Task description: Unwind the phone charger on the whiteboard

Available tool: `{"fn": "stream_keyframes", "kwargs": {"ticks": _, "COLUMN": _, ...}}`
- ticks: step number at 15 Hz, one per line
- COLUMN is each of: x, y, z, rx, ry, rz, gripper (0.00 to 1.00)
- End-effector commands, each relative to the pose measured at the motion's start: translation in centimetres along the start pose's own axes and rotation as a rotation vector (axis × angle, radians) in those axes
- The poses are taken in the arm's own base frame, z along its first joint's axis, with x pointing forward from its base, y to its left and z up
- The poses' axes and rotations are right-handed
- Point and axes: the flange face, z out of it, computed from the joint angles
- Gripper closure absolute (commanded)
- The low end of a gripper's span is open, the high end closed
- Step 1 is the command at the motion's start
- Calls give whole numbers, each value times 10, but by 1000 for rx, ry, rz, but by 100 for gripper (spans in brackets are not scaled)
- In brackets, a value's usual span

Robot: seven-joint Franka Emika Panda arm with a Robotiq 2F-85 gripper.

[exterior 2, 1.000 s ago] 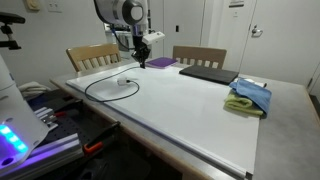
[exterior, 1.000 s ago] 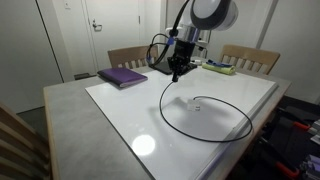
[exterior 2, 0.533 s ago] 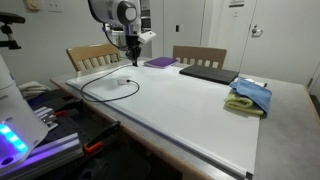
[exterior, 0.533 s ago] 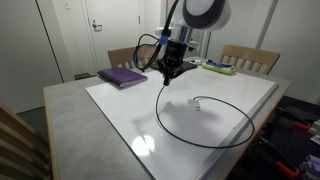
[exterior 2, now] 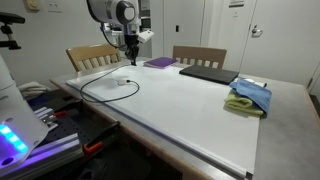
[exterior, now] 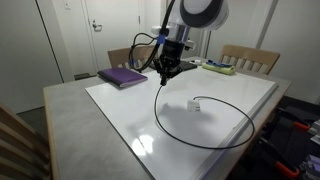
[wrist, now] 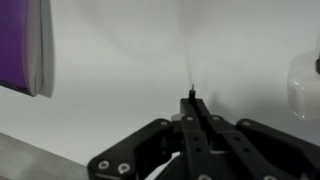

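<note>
A: Starting at the left of the large glossy white whiteboard (exterior: 120, 105)?

B: Flat purple book (exterior: 122, 76) just beside its far-left corner, untouched. Next along, above the whiteboard's far edge: black two-finger Robotiq gripper (exterior: 166, 77), pinched tight on one end of the long thin black phone charger cable (exterior: 155, 112).

A: Moved at all?

B: Shifted toward the book over the last second. Dragged the cable along, still in a wide, loose loop across the whiteboard's middle.

A: And the plug end?

B: Small white-grey plug block (exterior: 196, 102) lying on the whiteboard inside the loop, seemingly where it was. Further right, near the far-right edge: green-and-blue folded cloth (exterior: 221, 68).

A: Meaning for the job?

B: Unwinding under way, probably not finished. One full curl left to pull straight.
</note>
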Motion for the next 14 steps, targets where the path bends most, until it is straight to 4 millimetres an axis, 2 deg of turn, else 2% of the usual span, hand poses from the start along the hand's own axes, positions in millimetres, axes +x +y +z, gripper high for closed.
{"fn": "stream_keyframes", "kwargs": {"ticks": 1, "x": 17, "y": 21, "z": 8, "rx": 14, "ry": 36, "rz": -152, "gripper": 98}}
{"fn": "stream_keyframes", "kwargs": {"ticks": 12, "x": 121, "y": 85, "z": 50, "rx": -7, "ry": 234, "rz": -713, "gripper": 98}}
{"fn": "stream_keyframes", "kwargs": {"ticks": 13, "x": 114, "y": 71, "z": 44, "rx": -5, "ry": 187, "rz": -633, "gripper": 98}}
{"fn": "stream_keyframes", "kwargs": {"ticks": 14, "x": 119, "y": 74, "z": 47, "rx": -7, "ry": 196, "rz": -643, "gripper": 94}}
